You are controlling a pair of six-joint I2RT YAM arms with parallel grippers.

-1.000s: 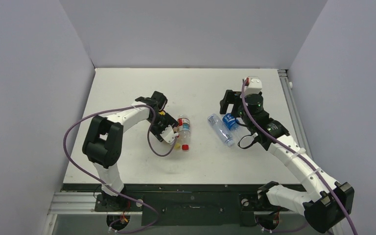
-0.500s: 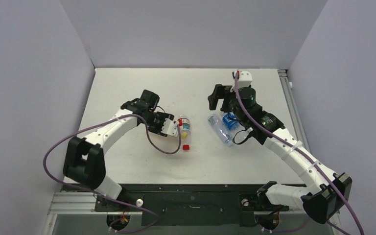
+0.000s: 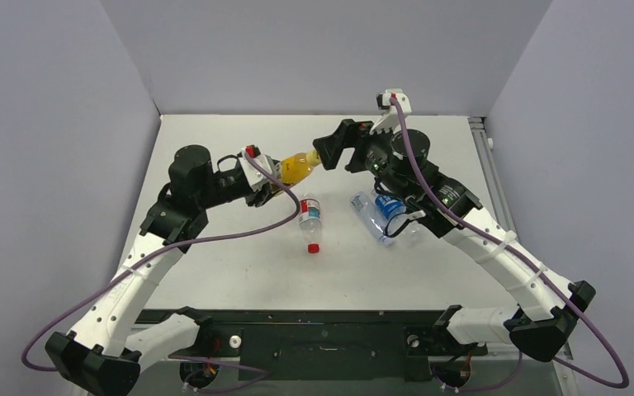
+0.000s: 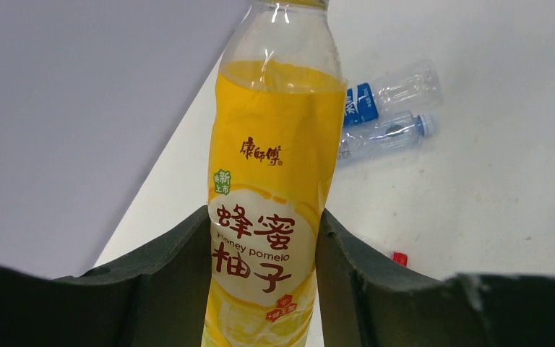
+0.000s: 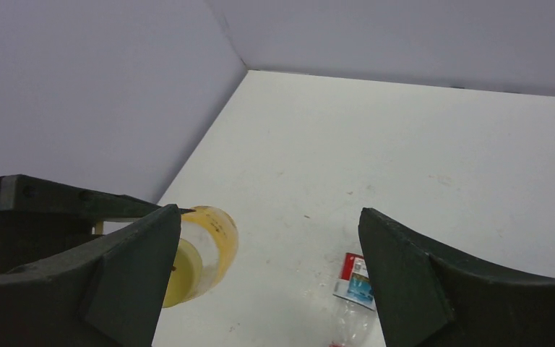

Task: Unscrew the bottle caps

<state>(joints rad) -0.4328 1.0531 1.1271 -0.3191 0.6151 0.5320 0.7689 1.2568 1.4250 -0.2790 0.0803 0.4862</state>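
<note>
My left gripper [image 4: 264, 217] is shut on the yellow-orange juice bottle [image 4: 274, 152] and holds it by the body, above the table. In the top view this bottle [image 3: 295, 167] is tilted, its neck pointing at my right gripper [image 3: 328, 154]. The right gripper [image 5: 269, 217] is open, and the pale yellow cap [image 5: 181, 273] lies just inside its left finger, apart from both pads. The bottle with the red-white label [image 3: 309, 214] lies on the table with its red cap [image 3: 313, 247] on. A plain clear bottle [image 3: 375, 218] and a blue-label bottle [image 3: 390, 205] lie side by side.
Grey walls close in the white table [image 3: 215, 247] on the left, back and right. The left arm's purple cable [image 3: 239, 235] hangs over the table beside the red-capped bottle. The two clear bottles lie under the right arm's forearm.
The left gripper shut on the juice bottle and lifted it off the table, away from the red-capped bottle. The right gripper swung left from above the clear bottles to the juice bottle's cap end.
</note>
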